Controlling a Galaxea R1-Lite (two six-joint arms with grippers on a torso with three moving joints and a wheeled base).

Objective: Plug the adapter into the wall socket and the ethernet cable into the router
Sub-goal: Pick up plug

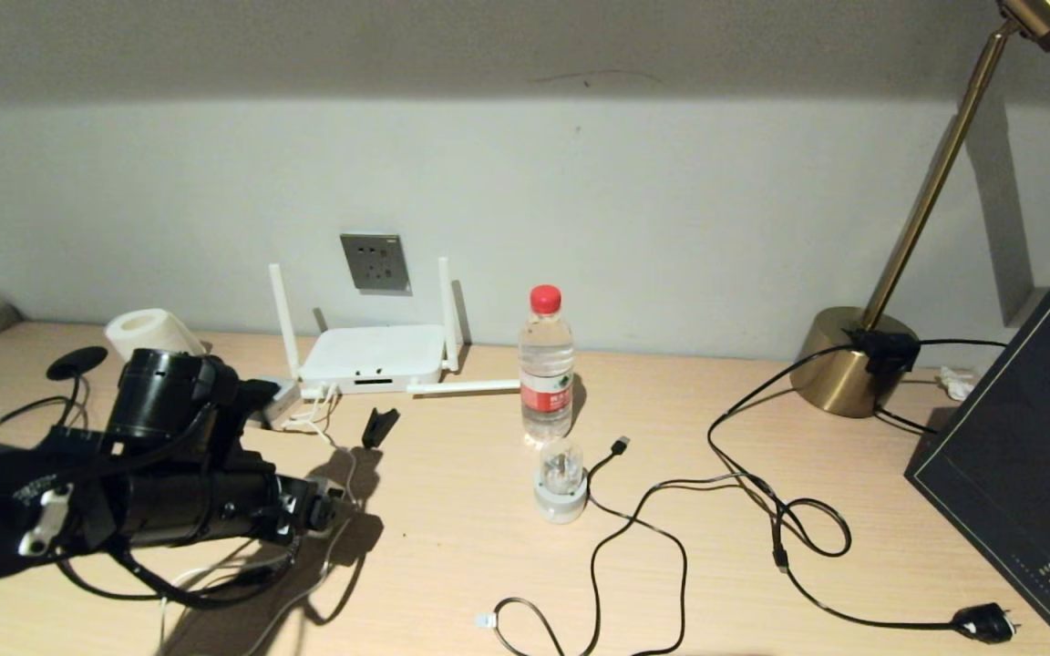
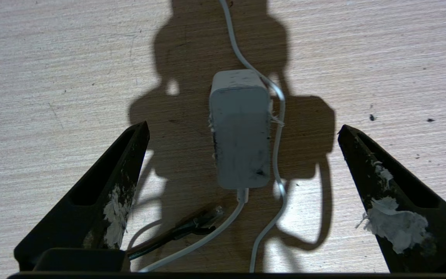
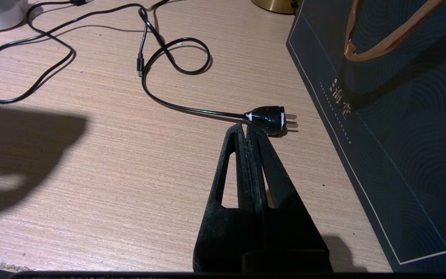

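I see my left tool (image 2: 242, 155) hanging low over the tabletop (image 1: 452, 547), on the left side of the head view. Its two fingers (image 2: 110, 193) are spread wide apart and hold nothing. The adapter (image 2: 240, 131) lies flat on the wood right between them, touching neither one. Its thin white cord (image 2: 277, 162) curls along one side of it. Close to the adapter lies the end of the ethernet cable (image 2: 203, 219), a small dark plug with a clear tip.

The router (image 1: 372, 358) sits at the back by the wall, with two sticks standing up and one lying flat on the tabletop. The wall socket (image 1: 375, 262) is on the wall just above it, and nothing is plugged into it.

A water bottle (image 1: 546, 364) with a red cap stands just right of the router. A round white-and-clear plug (image 1: 561, 483) sits in front of the bottle. A gold lamp (image 1: 853, 360) stands far to the right, near a dark bag (image 1: 1026, 474).

My right tool (image 3: 248, 128) is squeezed closed with nothing in it. It waits above the tabletop beside the dark bag, close to a round black plug (image 3: 270, 120) on a black cord
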